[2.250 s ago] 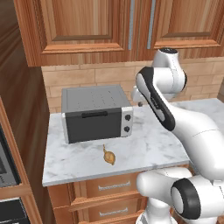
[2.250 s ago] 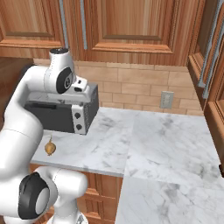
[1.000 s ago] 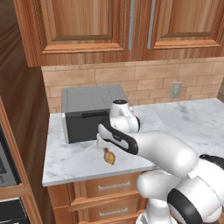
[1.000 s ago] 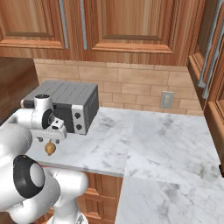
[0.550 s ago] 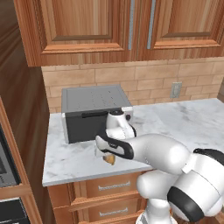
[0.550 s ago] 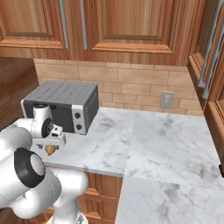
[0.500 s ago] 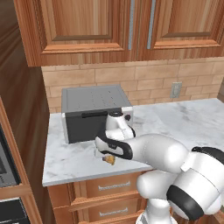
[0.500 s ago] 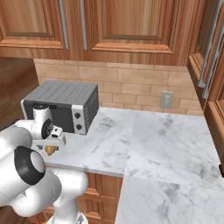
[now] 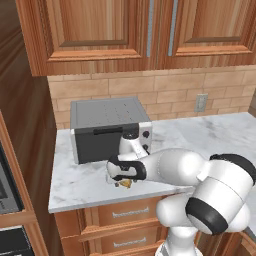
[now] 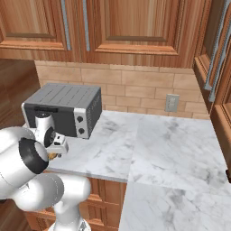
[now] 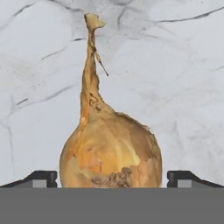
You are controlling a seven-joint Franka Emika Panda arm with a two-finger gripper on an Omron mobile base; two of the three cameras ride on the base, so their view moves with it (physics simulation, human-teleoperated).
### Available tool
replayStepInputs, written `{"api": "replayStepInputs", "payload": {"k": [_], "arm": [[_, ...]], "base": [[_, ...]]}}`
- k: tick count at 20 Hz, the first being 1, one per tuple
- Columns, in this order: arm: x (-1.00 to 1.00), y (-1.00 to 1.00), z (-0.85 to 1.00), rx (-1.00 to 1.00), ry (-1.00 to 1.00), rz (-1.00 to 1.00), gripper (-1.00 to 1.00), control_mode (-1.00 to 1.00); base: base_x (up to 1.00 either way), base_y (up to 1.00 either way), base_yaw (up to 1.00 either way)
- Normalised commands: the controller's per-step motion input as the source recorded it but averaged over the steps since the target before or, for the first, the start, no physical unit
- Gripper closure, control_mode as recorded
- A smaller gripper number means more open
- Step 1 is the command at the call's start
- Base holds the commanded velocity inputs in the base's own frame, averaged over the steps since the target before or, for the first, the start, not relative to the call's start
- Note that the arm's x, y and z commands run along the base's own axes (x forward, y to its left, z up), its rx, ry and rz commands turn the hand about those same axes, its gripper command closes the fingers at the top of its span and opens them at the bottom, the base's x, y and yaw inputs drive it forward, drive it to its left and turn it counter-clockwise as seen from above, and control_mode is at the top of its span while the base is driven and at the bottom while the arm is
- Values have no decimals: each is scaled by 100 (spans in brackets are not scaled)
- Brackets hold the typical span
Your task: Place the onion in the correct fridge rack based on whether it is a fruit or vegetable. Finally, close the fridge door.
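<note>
The onion (image 11: 111,153), a golden-brown bulb with a long dry stem pointing away from the hand, lies on the white marble counter (image 9: 85,182) near its front edge. My gripper (image 11: 112,178) is lowered over it and open, with one dark fingertip (image 11: 41,177) on each side of the bulb and a small gap to each. From the left base view a sliver of the onion (image 9: 125,184) peeks out under the gripper (image 9: 121,179). The right base view puts the gripper (image 10: 55,150) just above the onion (image 10: 53,156). The fridge rack and the fridge door are out of view.
A grey toaster oven (image 9: 107,127) stands right behind the hand on the counter, also seen in the right base view as the toaster oven (image 10: 63,108). Wooden wall cabinets (image 9: 125,30) hang above, drawers (image 9: 125,212) sit below. The marble counter (image 10: 167,153) runs on to the right.
The hand has sunk lower onto the onion over the last second, so the fingers now straddle it. The jaws stayed open and the onion has not moved.
</note>
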Motion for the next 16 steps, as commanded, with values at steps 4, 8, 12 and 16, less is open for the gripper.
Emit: {"api": "replayStepInputs", "payload": {"k": [4, 8, 12, 16], "arm": [[3, 0, -5, 0, 0, 0, 100, -100], [0, 0, 0, 0, 0, 0, 100, -100], [-29, 0, 12, 0, -5, 0, 100, -100], [-78, -14, 49, 0, -20, 0, 100, -100]], "base": [[0, 0, 0], [0, 0, 0], [0, 0, 0], [0, 0, 0]]}}
